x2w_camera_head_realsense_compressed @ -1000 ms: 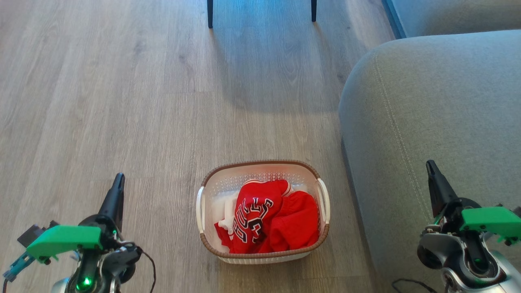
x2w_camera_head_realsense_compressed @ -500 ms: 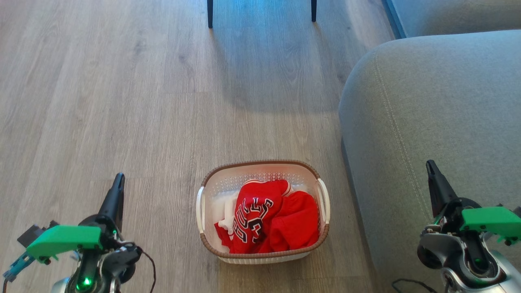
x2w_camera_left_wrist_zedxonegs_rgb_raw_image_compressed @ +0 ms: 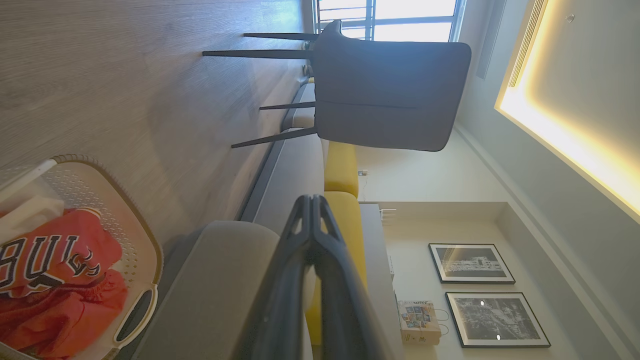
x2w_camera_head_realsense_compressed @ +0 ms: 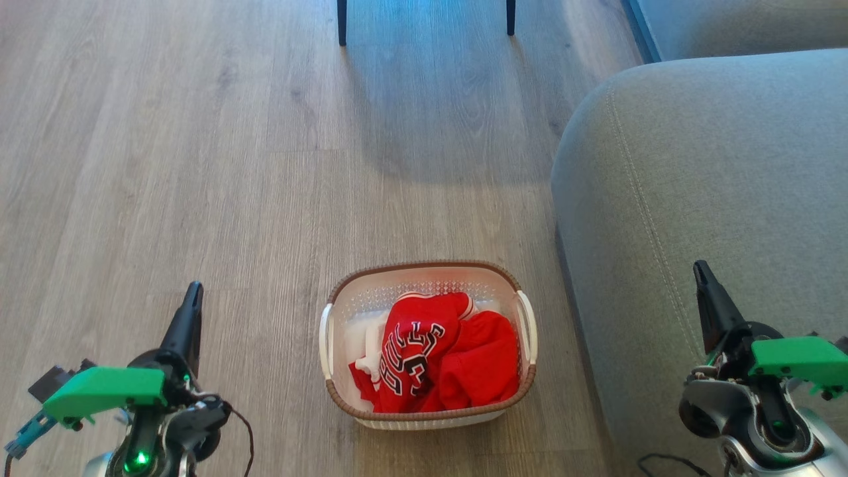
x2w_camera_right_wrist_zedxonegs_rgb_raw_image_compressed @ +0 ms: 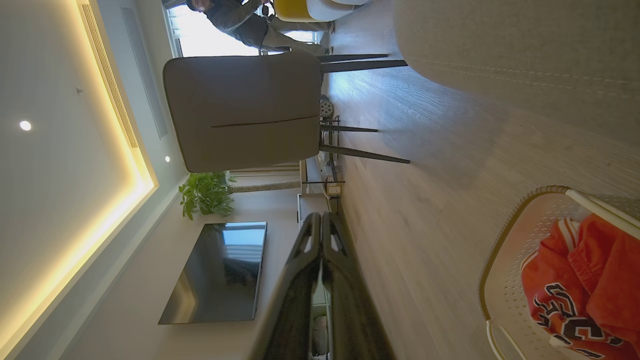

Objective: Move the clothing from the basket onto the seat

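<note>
**State.** Left gripper [x2w_camera_head_realsense_compressed: 193, 297] is low at the near left over the floor [x2w_camera_head_realsense_compressed: 199, 165], with its jaws pressed together and nothing in them. Right gripper [x2w_camera_head_realsense_compressed: 703, 278] is at the near right, over the seat [x2w_camera_head_realsense_compressed: 715, 199], likewise closed and empty. The basket [x2w_camera_head_realsense_compressed: 424, 264] stands on the floor between them, just left of the seat's edge. The clothing is all inside it. The jersey [x2w_camera_head_realsense_compressed: 414, 344] lies crumpled on the left, and the shorts [x2w_camera_head_realsense_compressed: 487, 364] are bunched against its right side, overlapping it. No transfer has begun.

**Risks (judgement).**
- Both sets of jaws must open before descending. A closed tip would only poke the cloth down.
- The garments overlap, so a pinch near the join may lift both, or drag one half out so that it drops over the rim.
- The basket looks light. Cloth catching on the perforated wall could lift or tip it.
- The seat is higher than the basket. A low carry could let trailing fabric brush the seat's side and fall to the floor between the two.

**Writing.**
- The jersey has black letters edged in white that read "BULLS". They run sideways in the head view and are partly folded.
- The shorts show no marking.
- A small printed box [x2w_camera_left_wrist_zedxonegs_rgb_raw_image_compressed: 419, 320] appears in the left wrist view, but its print is too small to read.
</note>
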Tool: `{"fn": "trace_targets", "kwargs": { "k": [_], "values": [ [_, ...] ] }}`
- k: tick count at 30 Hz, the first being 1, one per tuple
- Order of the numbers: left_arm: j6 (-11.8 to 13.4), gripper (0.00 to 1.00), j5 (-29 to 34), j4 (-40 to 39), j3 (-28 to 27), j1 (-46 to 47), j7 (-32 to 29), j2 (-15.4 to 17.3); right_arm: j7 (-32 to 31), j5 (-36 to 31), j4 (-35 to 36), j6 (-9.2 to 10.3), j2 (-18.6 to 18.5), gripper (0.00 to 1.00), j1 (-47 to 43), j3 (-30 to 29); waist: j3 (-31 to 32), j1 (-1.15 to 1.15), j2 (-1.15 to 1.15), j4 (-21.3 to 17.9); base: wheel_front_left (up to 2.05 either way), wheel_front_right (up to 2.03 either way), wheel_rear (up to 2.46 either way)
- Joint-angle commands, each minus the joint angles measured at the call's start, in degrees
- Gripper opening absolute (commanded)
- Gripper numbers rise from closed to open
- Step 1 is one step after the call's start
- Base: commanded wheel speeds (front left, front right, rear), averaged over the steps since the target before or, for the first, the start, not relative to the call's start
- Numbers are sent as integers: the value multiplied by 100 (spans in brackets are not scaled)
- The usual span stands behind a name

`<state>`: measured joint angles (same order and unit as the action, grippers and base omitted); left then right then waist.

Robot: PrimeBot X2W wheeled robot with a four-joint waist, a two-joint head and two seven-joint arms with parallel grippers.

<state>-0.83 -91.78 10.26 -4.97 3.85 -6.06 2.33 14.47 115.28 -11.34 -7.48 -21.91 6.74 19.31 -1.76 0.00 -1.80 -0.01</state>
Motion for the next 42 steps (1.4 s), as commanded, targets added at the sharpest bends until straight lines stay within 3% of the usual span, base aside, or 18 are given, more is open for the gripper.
{"fn": "trace_targets", "kwargs": {
  "k": [1, 42],
  "values": [
    [-25, 0, -29, -217, -174, 285, -33, 54, 53, 22, 196, -1, -164, 0, 267, 58, 0, 0, 0, 0, 0, 0, 0],
    [-25, 0, -29, -217, -174, 285, -33, 54, 53, 22, 196, -1, -164, 0, 267, 58, 0, 0, 0, 0, 0, 0, 0]
  ]
}}
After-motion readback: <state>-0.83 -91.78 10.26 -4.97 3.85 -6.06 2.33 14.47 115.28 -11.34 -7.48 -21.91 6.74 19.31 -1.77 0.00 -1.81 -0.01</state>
